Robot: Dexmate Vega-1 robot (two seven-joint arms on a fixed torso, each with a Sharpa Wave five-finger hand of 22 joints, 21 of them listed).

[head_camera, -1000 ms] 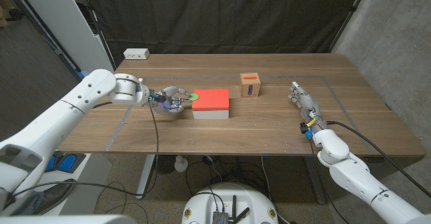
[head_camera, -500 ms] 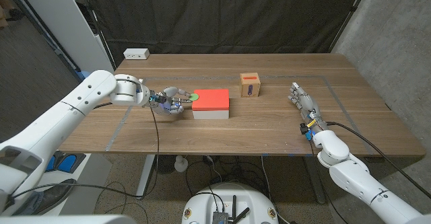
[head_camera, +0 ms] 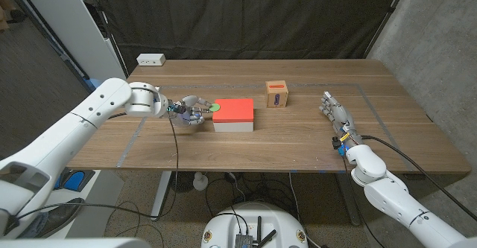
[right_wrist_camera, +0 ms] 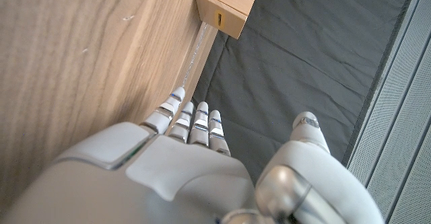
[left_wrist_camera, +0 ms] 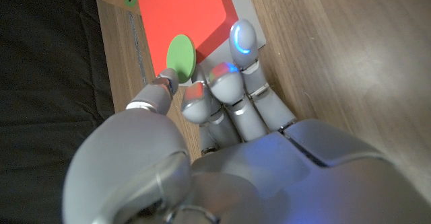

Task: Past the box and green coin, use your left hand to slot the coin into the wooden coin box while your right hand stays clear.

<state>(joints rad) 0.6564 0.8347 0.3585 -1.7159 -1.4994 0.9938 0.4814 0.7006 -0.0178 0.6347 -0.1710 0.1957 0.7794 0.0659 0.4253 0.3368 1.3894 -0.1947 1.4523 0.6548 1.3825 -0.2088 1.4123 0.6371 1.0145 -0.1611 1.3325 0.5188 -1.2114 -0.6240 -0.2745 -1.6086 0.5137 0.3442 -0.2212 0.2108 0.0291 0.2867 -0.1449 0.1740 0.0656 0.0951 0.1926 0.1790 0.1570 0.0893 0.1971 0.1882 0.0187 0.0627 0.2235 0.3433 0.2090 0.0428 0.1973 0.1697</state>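
1. Head view puts your left hand [head_camera: 188, 111] low over the table [head_camera: 298, 140], right at the left end of the red-topped box [head_camera: 233, 115], with the fingers curled toward it.
2. Your left wrist view shows the thumb and a fingertip [left_wrist_camera: 163, 87] pinching the green coin [left_wrist_camera: 180, 57] by its edge, so that hand is holding the coin; the other fingers bunch together just beside it.
3. You have the coin [head_camera: 215, 108] at the box's left edge, its disc overlapping the red top [left_wrist_camera: 180, 12]; whether it touches the box I cannot tell.
4. The wooden coin box [head_camera: 276, 94] stands behind and to the right of the red box, apart from it, with a purple label on its front.
5. Your right hand [head_camera: 336, 113] sits well away at the right side of the table, fingers straight and together, gripping nothing, pointing toward the far edge.
6. A small white box [head_camera: 150, 59] lies at the far left corner.
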